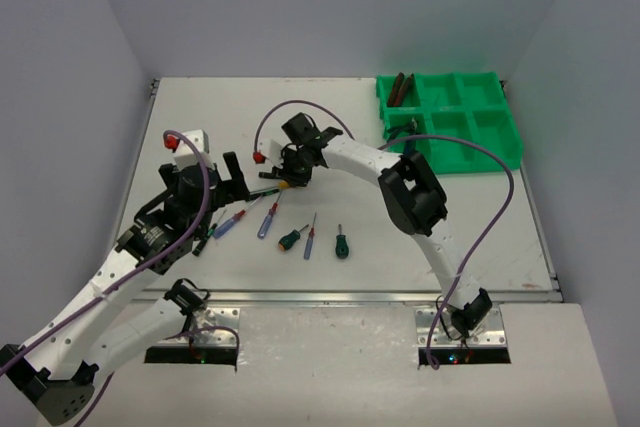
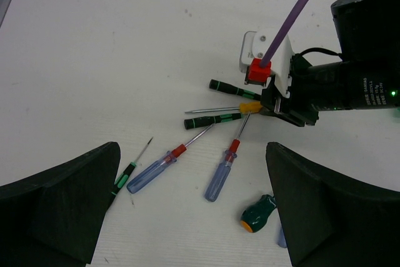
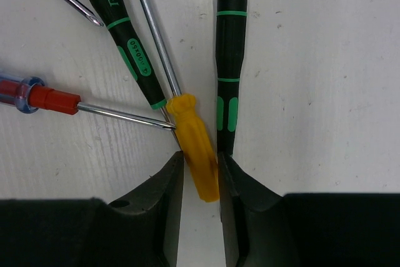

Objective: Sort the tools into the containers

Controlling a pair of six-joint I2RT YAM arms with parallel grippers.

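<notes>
The right arm reaches leftward over the table with its wrist tipped down, and the right gripper is part open around a yellow-handled screwdriver. The left arm stretches forward, and the left gripper hovers with its fingers spread wide, holding nothing.

Handle brand: white lettering along the black-and-green screwdriver in the right wrist view, cut off by the top edge; the part in view reads roughly "Pro'sK".
Handle size mark: small dark print in the green oval on that same handle, ending in "x50"; the characters before it are too small to be sure of.
Arm housing print: several lines of small white capitals on the right arm's black housing in the left wrist view; 1 word looks like "DAMAGE", the rest is too fine.
Top view: no lettering large enough to read.
</notes>
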